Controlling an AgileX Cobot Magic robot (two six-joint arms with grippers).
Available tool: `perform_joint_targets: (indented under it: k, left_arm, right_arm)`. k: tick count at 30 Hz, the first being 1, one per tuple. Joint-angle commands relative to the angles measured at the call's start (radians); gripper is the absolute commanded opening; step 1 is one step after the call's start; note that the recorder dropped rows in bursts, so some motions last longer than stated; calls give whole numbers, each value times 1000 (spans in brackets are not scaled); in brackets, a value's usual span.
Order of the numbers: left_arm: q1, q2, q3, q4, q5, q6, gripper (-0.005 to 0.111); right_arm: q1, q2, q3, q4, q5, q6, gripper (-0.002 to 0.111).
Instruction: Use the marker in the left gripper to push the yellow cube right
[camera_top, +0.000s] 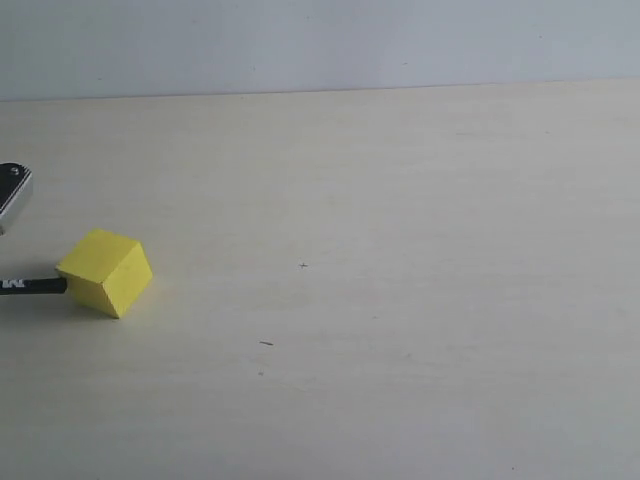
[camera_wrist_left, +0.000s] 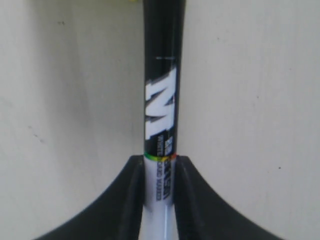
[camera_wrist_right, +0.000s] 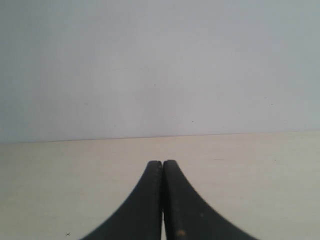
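Observation:
The yellow cube (camera_top: 105, 272) rests on the pale table at the far left of the exterior view, turned corner-on. The marker (camera_top: 30, 285) reaches in from the left edge and its black end meets the cube's left face. In the left wrist view my left gripper (camera_wrist_left: 159, 161) is shut on the marker (camera_wrist_left: 161, 107), pinching the white barrel just behind the black printed part. A sliver of the yellow cube (camera_wrist_left: 131, 1) shows at the marker's far end. My right gripper (camera_wrist_right: 162, 163) is shut on nothing, above bare table.
A grey-tipped piece of the left arm (camera_top: 12, 192) pokes in at the exterior view's left edge. The pale wooden tabletop (camera_top: 400, 280) stretches to the right of the cube, with a light wall (camera_top: 320, 40) behind it.

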Motion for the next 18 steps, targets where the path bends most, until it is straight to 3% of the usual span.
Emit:
perform_joint_targets:
  k: [1, 11, 18]
  left_arm:
    - [8, -16, 3, -15, -23, -5, 0]
    - [15, -85, -59, -29, -55, 5, 0]
    - [72, -82, -79, -34, -123, 2, 0]
  right_arm:
    - [1, -6, 4, -5, -3, -3, 0]
    - [1, -6, 4, -5, -3, -3, 0]
    - [1, -6, 4, -5, -3, -3, 0]
